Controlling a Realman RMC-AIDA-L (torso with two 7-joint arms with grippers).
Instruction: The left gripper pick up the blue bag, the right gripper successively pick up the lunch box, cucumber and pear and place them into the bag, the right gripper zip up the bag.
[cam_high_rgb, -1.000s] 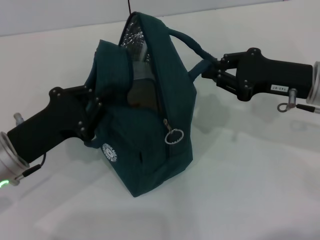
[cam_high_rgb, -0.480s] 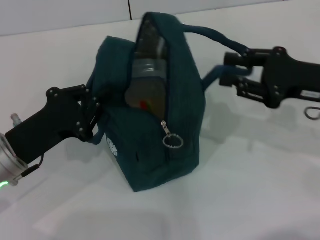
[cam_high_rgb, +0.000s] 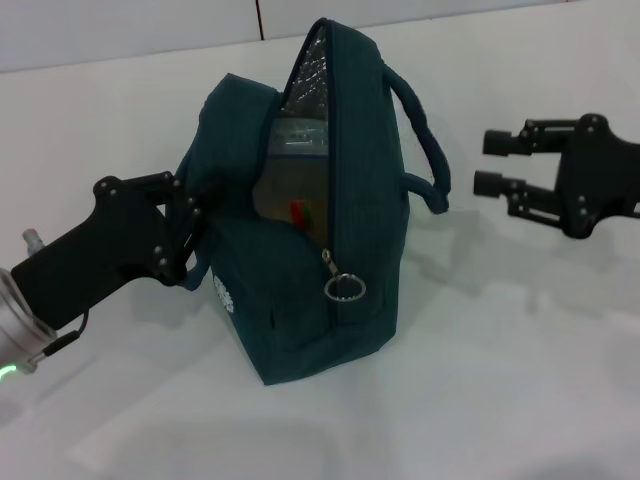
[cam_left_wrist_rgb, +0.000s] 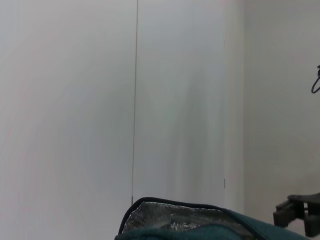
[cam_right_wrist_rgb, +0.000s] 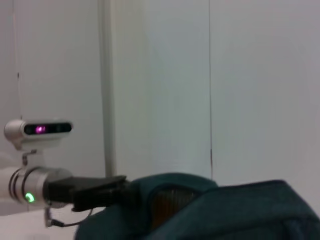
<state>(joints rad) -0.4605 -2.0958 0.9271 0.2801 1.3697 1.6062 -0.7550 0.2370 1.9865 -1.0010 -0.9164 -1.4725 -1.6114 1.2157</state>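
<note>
The blue bag stands on the white table with its zipper partly open, and the metal ring pull hangs at its front. Through the opening I see the clear lunch box with a red sticker. Neither the cucumber nor the pear is in view. My left gripper is shut on the bag's left side by the handle. My right gripper hovers open to the right of the bag, apart from the drooping right handle. The left wrist view shows the bag's silver-lined rim. In the right wrist view the bag sits beside the left gripper.
The white table spreads around the bag, with bare surface in front and to the right. A white wall rises behind the table's far edge.
The right gripper has let go of the bag's right handle and drawn back to the right, open. The handle has dropped against the bag, and the bag now stands more upright.
</note>
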